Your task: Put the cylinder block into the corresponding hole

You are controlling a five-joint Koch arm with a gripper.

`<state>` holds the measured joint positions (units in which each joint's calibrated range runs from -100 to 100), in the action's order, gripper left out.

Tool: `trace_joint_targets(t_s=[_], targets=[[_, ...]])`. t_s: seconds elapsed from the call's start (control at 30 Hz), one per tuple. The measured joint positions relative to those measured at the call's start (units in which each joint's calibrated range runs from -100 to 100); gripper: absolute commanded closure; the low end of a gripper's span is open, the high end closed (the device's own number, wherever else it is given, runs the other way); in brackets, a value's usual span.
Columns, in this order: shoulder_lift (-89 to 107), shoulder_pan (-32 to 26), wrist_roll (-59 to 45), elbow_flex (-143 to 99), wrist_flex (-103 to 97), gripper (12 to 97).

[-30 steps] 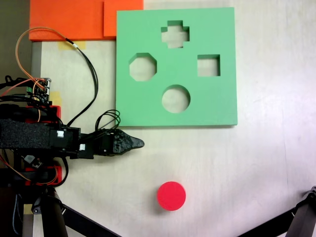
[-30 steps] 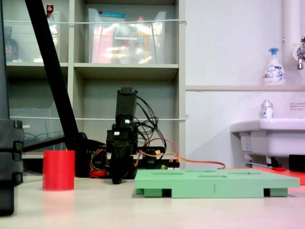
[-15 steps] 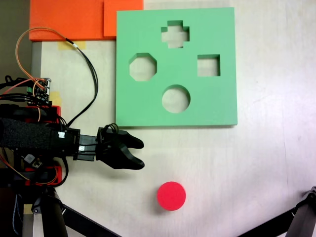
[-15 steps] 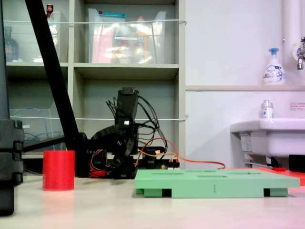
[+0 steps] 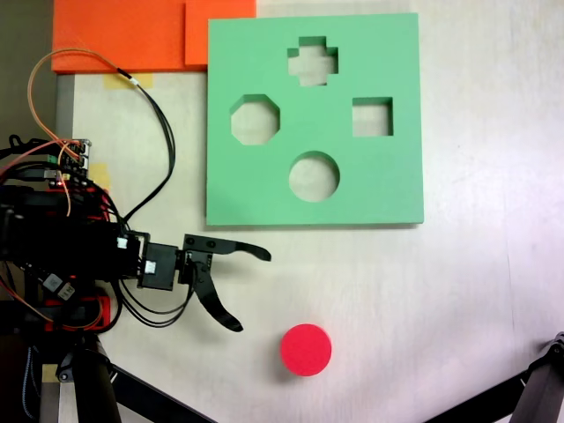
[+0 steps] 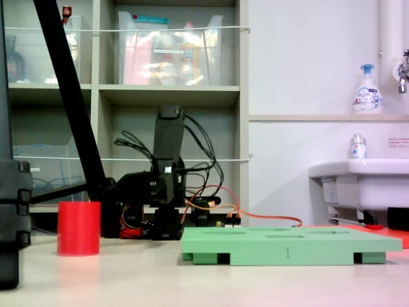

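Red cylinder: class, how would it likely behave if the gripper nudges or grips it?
The red cylinder stands on its flat end, only a little taller than wide, so a nudge probably slides it rather than tipping it. Knocked over, its round side could roll. The open gripper should span it.

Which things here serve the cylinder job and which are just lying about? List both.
For the job: the red cylinder block, the round hole in the green board, the open gripper.

Lying about: orange foam pieces, soap bottle, sink, shelf bins.
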<state>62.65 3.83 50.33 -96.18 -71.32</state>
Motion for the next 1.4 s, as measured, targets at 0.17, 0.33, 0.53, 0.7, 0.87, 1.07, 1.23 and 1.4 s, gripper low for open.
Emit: trace_joint_targets(t_s=[0.17,0.33,0.53,0.7,0.87,1.07,1.23,1.4], targets=[[-34.47,2.25,0.00,1.37,-22.81,26.6],[-46.79,3.91,0.00,7.94,-22.81,24.1],[-63.34,5.27,0.05,19.60,-22.81,24.0],[-72.50,5.62,0.73,28.03,-22.81,24.1],[-77.56,5.67,0.73,33.02,-22.81,24.1],[-77.84,5.52,0.78,37.43,-22.81,24.2],[-77.98,5.13,0.78,39.88,-22.81,24.2],[-78.39,4.25,0.78,42.92,-22.81,24.4]])
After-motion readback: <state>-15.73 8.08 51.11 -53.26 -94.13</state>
